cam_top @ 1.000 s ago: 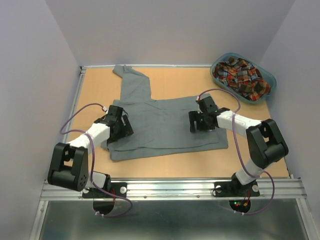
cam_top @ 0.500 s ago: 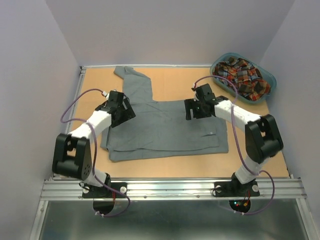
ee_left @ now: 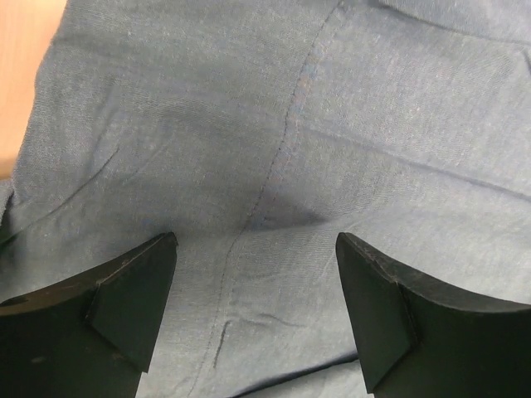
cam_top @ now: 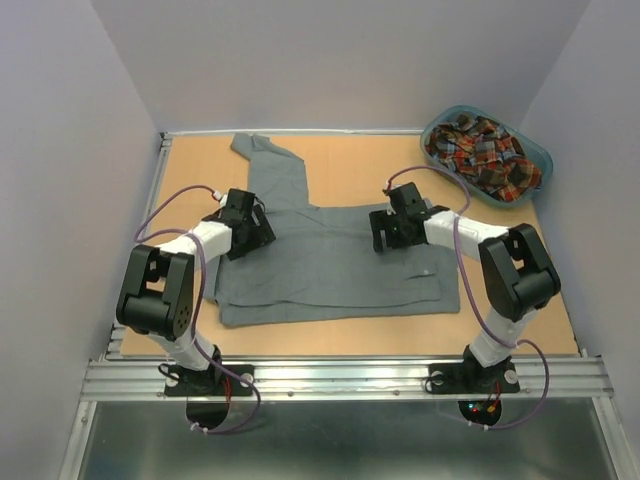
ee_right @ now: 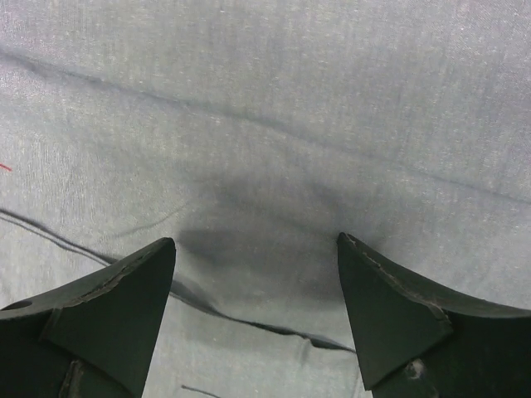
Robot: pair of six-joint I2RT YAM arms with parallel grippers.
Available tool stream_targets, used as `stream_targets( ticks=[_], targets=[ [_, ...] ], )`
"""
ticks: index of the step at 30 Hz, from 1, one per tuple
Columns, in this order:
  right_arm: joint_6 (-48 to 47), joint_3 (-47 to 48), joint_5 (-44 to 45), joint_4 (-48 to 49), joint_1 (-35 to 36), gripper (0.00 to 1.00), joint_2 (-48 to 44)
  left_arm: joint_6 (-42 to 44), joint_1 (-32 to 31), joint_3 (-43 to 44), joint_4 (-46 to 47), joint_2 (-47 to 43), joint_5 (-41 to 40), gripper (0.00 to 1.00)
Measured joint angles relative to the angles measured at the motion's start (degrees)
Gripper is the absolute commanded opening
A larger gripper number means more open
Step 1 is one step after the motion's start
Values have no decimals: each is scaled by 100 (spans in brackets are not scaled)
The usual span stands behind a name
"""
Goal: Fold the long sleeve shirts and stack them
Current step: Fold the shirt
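- Shows the grey shirt (cam_top: 330,270) spread flat on the table (cam_top: 400,165), one sleeve stretched toward the far left corner.
- Shows the plaid shirt (cam_top: 480,155) bunched inside the teal basket (cam_top: 546,160), far right.
- Puts the left gripper (cam_top: 256,236) low over the grey cloth's left part, jaws parted wide, empty.
- Puts the right gripper (cam_top: 384,235) over its right part, jaws likewise parted, empty.

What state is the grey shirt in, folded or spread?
Partly folded: grey shirt lies flat, one sleeve stretched toward the far left, layered edges at near left.
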Motion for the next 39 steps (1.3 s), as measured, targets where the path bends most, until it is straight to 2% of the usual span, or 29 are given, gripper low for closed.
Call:
stream_targets(
  ticks=[6,10,14,17,20,24,28,32,39],
  targets=[
    [291,-767,-114,-168,4,84,-737,-57,-13,-837,90,-813,168,89],
    [341,-807,-122,-511,0,85,-916,-13,-11,-920,-461,-1147,57,90],
    [184,-588,74,-824,-13,85,-1126,179,9,-422,-1049,-1327,-490,91],
    [-15,-136,181,-866,-149,83,-1137,372,96,208,-1051,-1316,-881,91],
    [-212,417,170,-866,-485,81,-1113,581,282,772,-850,-1069,-1051,91],
    [-369,929,144,-719,-848,77,-905,861,544,1510,-715,-214,-1056,89],
    [-455,1010,81,-623,-1001,72,-616,1062,754,2059,-708,721,-892,87],
    [-518,1010,-44,-573,-1099,71,-214,1196,859,2439,-761,1408,-581,86],
    [-601,1010,-107,-496,-1209,72,98,1364,846,2839,-732,2105,-42,82]
  ],
)
